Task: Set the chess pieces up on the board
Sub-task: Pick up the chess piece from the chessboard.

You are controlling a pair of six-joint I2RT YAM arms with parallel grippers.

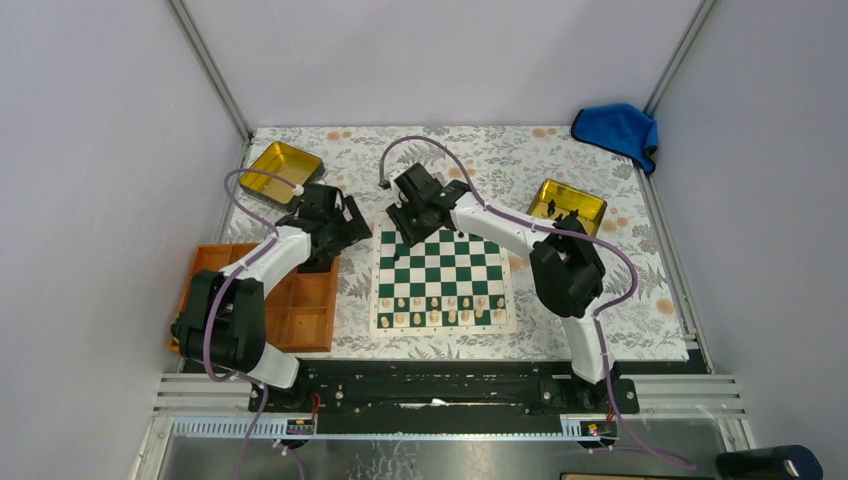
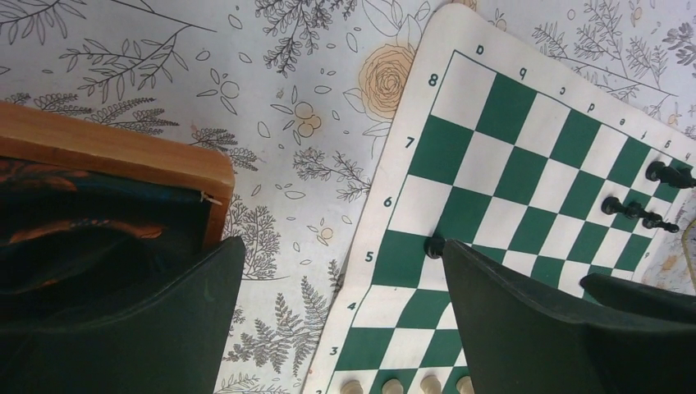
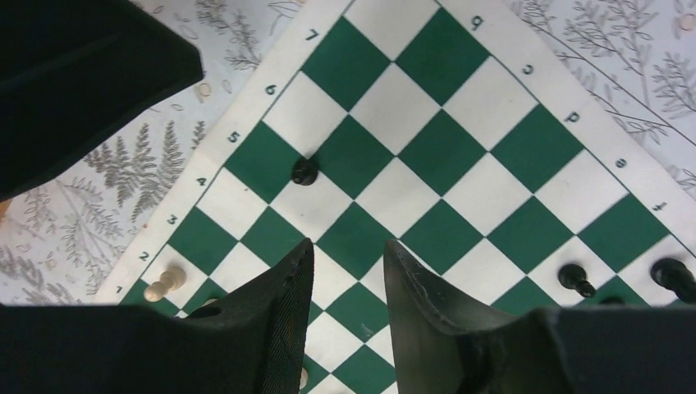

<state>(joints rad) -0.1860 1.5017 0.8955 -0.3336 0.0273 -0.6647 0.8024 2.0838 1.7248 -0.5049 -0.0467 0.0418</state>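
Pale grey walls enclose a table under a floral cloth point(image 1: 500, 150). The single green-and-white board point(image 1: 440, 265) lies centre frame in the top view. Four black chess pieces point(image 3: 304, 171) show in the right wrist view, one centre left and three at lower right. Cream pieces point(image 1: 445, 303) form two rows along the board's lower edge, too small to count. Two gold tins point(image 1: 283, 165) sit upper left and right, one orange tray point(image 1: 300, 310) at left, and one blue rag point(image 1: 615, 128) upper right. The left gripper point(image 2: 338, 246) is spread wide and empty. The right gripper point(image 3: 349, 246) is parted over the squares, grasping nothing.
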